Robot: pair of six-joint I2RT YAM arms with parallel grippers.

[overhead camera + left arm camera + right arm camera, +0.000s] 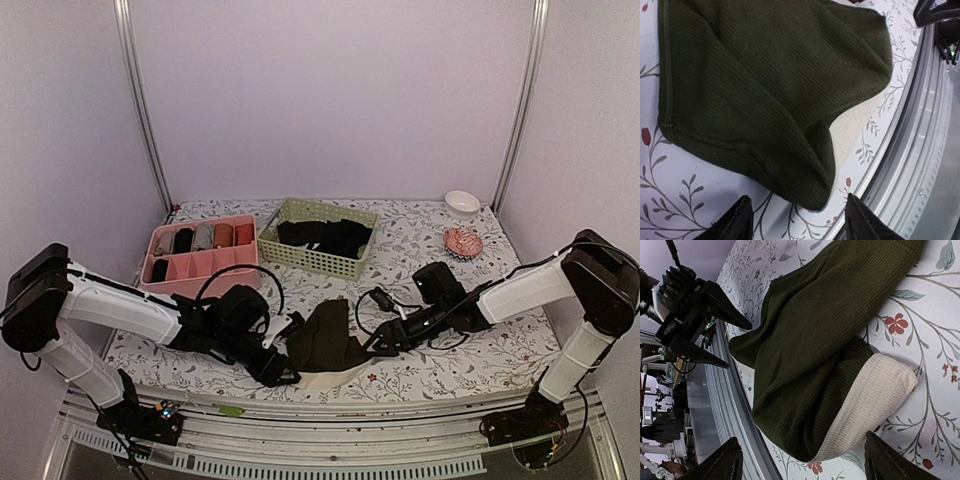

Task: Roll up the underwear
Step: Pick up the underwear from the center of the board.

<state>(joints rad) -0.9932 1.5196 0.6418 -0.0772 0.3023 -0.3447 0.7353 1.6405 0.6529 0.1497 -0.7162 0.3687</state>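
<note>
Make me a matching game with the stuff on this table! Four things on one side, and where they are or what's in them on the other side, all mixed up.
Things:
1. underwear
2. pink tray
3. green basket
4. white bowl

Places or contents:
A. holds black garments
B. far right corner of the table
C. crumpled near the front edge
D. holds rolled cloth bundles

Pairs: 1-C, 2-D, 3-A, 4-B

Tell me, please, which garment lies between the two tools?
The dark underwear with the cream waistband, lying loose; the others sit in the green basket and pink tray.
</note>
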